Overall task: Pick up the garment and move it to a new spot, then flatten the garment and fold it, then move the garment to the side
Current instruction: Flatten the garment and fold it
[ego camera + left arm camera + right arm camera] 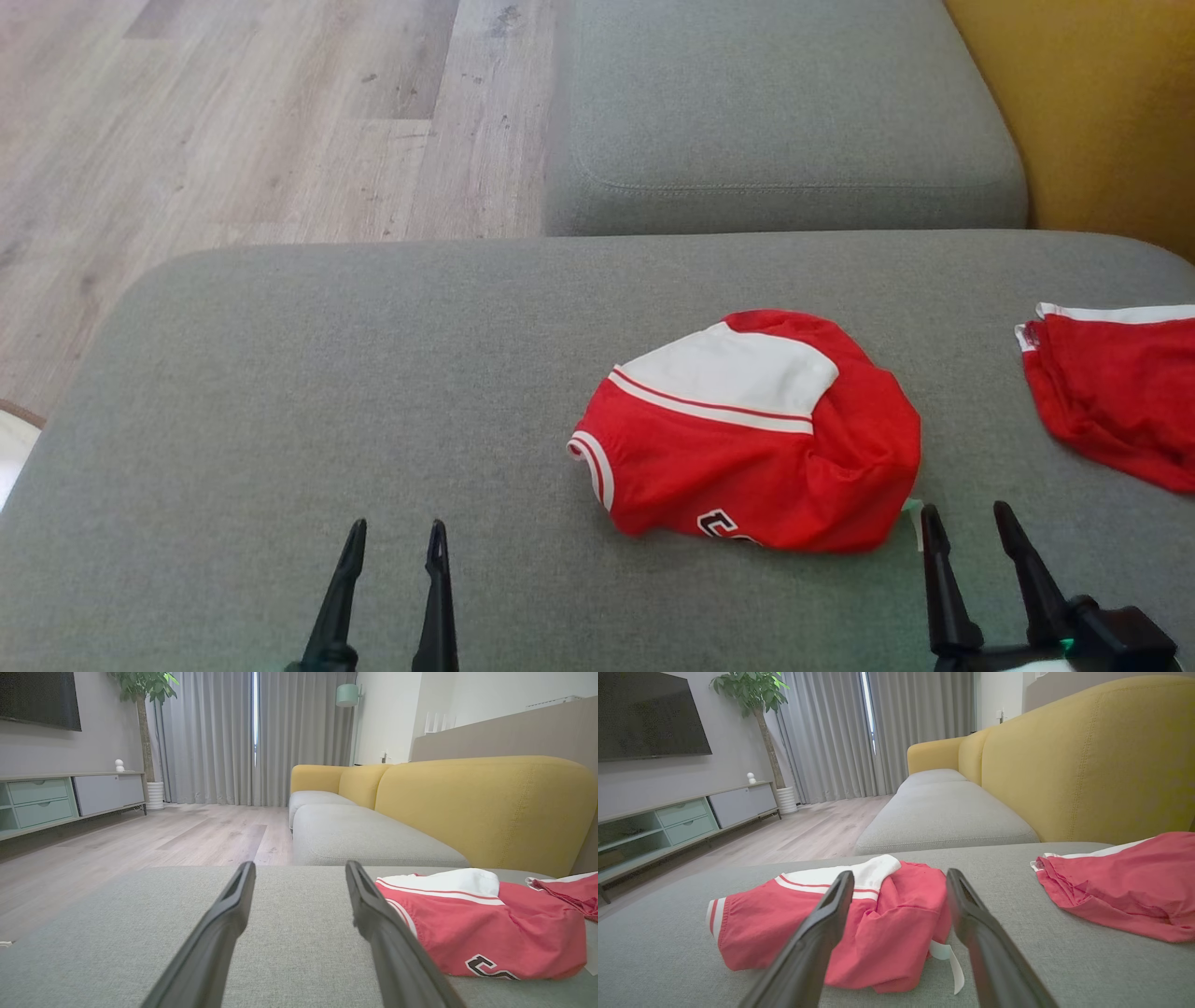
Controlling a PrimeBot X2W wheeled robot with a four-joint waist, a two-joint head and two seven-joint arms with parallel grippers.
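The wide grey seat cushion point(280, 392) carries everything. The crumpled red-and-white garment point(747, 439) lies right of the cushion's middle, its long axis running across the head view from a striped edge on the left to a bunched end on the right. A second red garment point(1111, 401) lies well apart, further right, below the yellow backrest point(1102, 112). The right gripper point(966, 513) sits just beside the garment's near right corner with its fingers spread wide and empty, so I judge it the nearer arm. The left gripper point(397, 532), equally wide and empty, stands well off to the left across bare cushion. A small white tag point(948, 957) pokes out at the garment's near edge.
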